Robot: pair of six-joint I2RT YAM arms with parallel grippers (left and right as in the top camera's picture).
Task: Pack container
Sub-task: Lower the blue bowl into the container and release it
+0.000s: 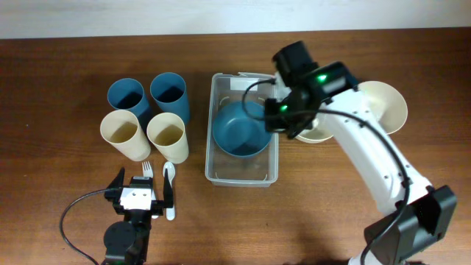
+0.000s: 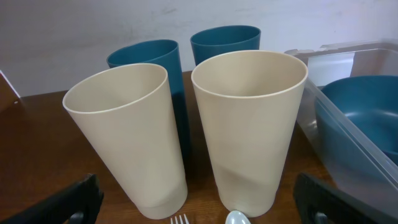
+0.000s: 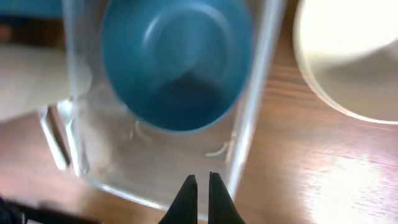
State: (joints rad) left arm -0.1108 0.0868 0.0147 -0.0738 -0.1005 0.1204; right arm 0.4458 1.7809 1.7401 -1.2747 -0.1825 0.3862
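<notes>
The right claw (image 3: pixel 199 186) is pressed shut with nothing in it, and it hangs just over the right edge of the container (image 1: pixel 243 179). The container is the clear box in the middle of the table (image 1: pixel 59 66), with tall cups (image 1: pixel 168 138) on its left and cream bowls (image 1: pixel 386 103) on its right. A blue bowl (image 1: pixel 239 131) sits inside it, in the middle, so I think the next thing to pack is one of the cream bowls. To do that well, the claw should open wide first, then go down on the bowl's rim and pinch it on the side closest to the box. It should lift the bowl high enough to pass over the clear wall, because that wall is hard to see and easy to bump. Setting the cream bowl flat inside the blue one would save room for the rest. Now the arms. At the near edge, the left claw (image 1: pixel 142 185) is raised with its fingers spread wide, holding nothing. A fork (image 1: pixel 146 170) and a spoon (image 1: pixel 169 193) lie right by it. Past them stand the cups, two cream in front and two blue behind. The right arm (image 1: pixel 368 162) comes up from the near right corner, reaches far over the table and bends at the wrist, so its claw points down at the box.
</notes>
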